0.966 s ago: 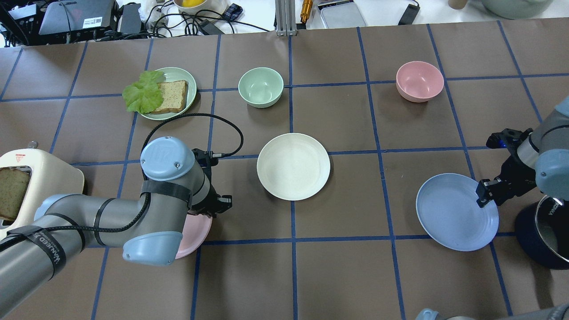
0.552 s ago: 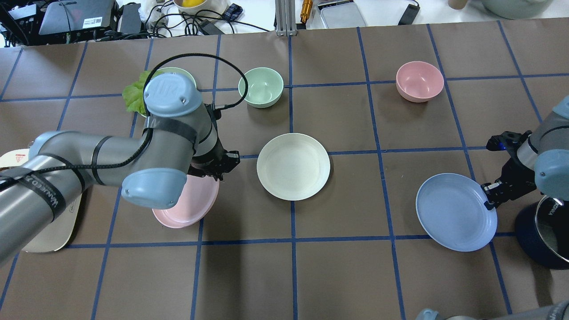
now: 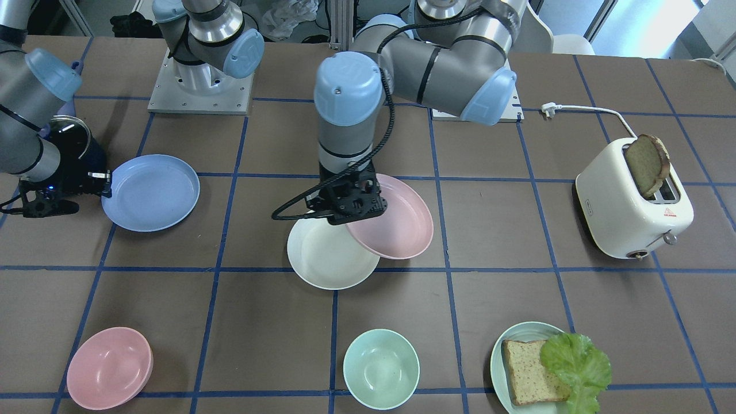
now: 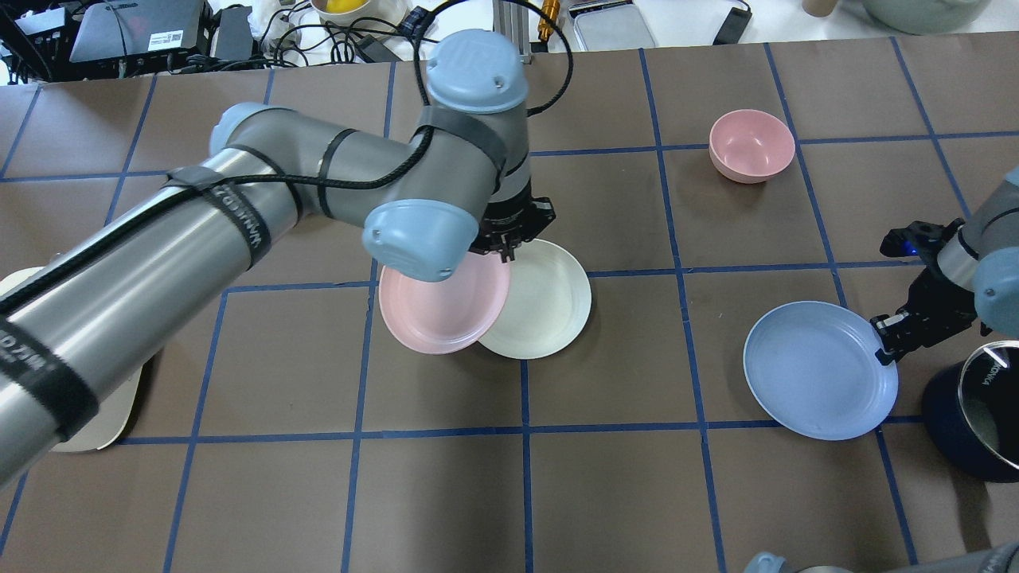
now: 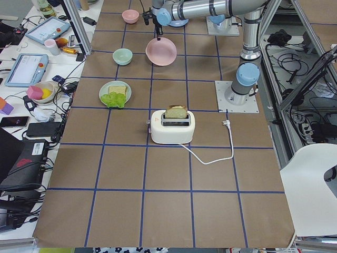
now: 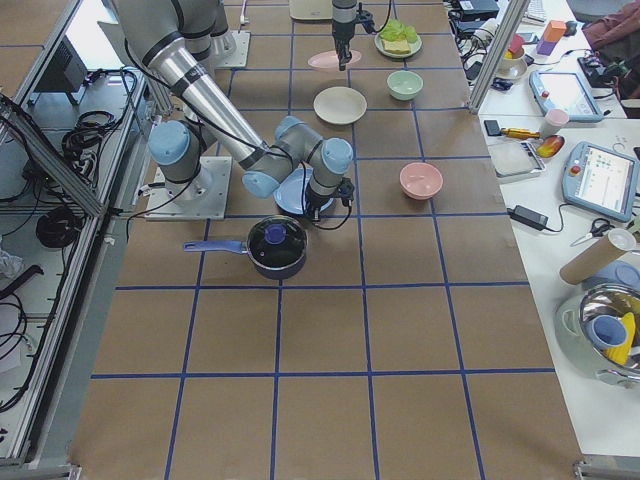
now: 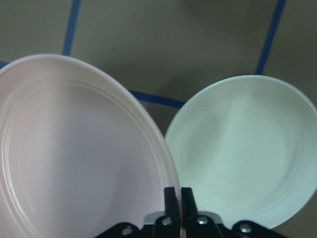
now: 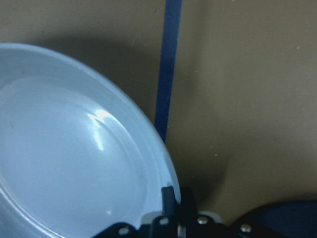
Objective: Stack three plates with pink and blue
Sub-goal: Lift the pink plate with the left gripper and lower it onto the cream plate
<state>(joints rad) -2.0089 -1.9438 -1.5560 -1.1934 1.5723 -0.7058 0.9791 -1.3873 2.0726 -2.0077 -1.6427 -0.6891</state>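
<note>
- Left end effector (image 7: 177, 197): clamped on the rim of the pink plate (image 4: 442, 306). The plate is held clear of the desk (image 4: 637, 477) at the centre of the overhead view and overlaps the left edge of the cream plate (image 4: 553, 306).
- Cream plate: lies flat on the desk at frame centre.
- Right end effector (image 8: 174, 196): clamped on the rim of the blue plate (image 4: 816, 370), at the lower right of the overhead view.
- Handling: the plates appear stiff, light and smooth, and may be slippery.
- Grasp point: the raised rim is the only purchase. A one-edge pinch leaves the plate cantilevered, so expect sag or pivot.
</note>
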